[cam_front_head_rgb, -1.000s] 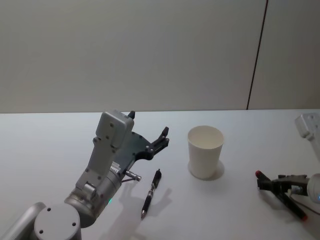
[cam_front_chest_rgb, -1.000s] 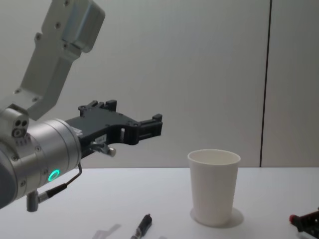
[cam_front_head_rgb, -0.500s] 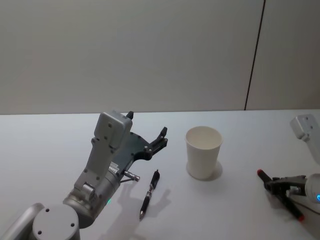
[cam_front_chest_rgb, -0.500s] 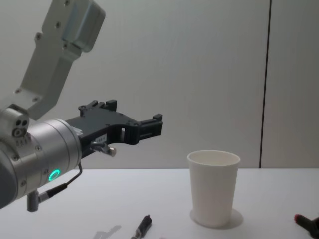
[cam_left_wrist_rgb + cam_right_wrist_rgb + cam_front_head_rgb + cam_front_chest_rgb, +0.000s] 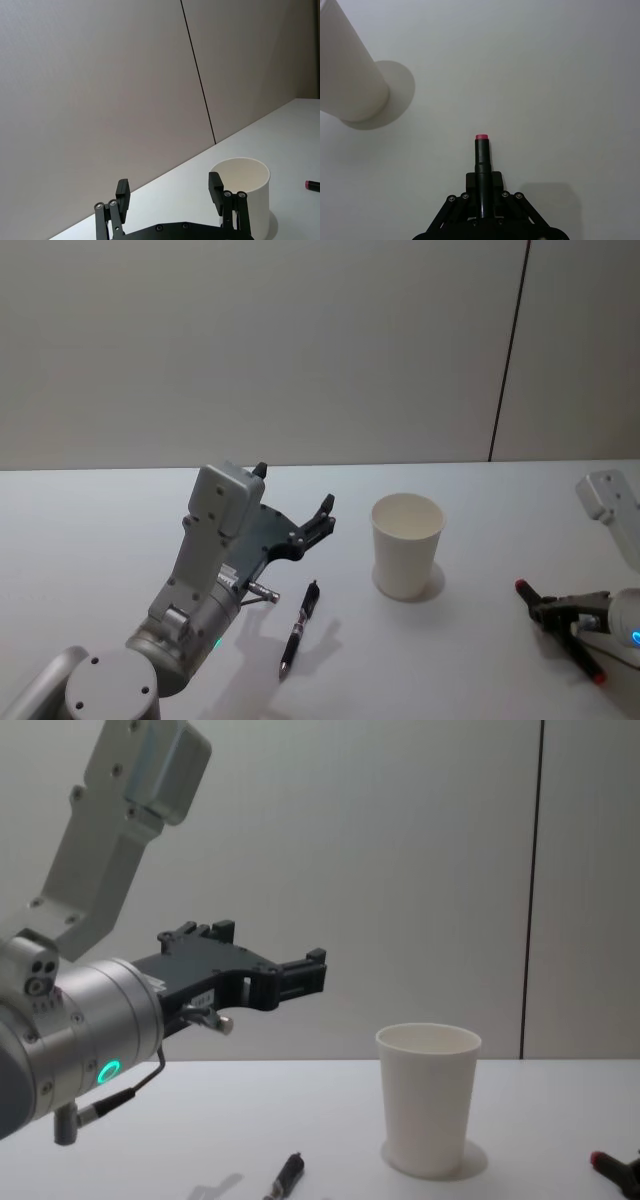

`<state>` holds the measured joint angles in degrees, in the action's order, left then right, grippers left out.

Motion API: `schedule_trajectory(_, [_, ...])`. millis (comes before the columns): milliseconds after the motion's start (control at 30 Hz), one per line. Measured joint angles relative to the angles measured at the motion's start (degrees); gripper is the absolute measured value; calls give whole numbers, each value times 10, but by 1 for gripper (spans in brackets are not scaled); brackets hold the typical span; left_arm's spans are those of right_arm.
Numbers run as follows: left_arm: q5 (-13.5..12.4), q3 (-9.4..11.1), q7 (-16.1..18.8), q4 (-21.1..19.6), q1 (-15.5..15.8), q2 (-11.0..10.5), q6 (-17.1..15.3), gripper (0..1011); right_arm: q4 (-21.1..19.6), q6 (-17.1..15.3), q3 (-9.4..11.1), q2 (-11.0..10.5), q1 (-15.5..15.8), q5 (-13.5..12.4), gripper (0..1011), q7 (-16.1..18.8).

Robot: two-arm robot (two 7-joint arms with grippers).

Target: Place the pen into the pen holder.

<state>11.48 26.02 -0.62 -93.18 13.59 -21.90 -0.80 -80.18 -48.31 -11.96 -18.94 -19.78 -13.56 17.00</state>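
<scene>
White table [image 5: 100, 520]; grey wall [image 5: 250, 340] behind, dark vertical seam [image 5: 508, 350].

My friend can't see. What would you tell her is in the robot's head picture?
A white paper cup stands upright on a white table. The right gripper, low at the right, is shut on a red-tipped pen; the open left gripper is raised near a black pen lying left of the cup.
</scene>
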Motion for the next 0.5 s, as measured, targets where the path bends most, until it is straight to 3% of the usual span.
schedule_trajectory(500, [0, 0, 0, 0, 0, 0, 0, 1004, -42, 41, -3, -3, 8, 27, 167, -14])
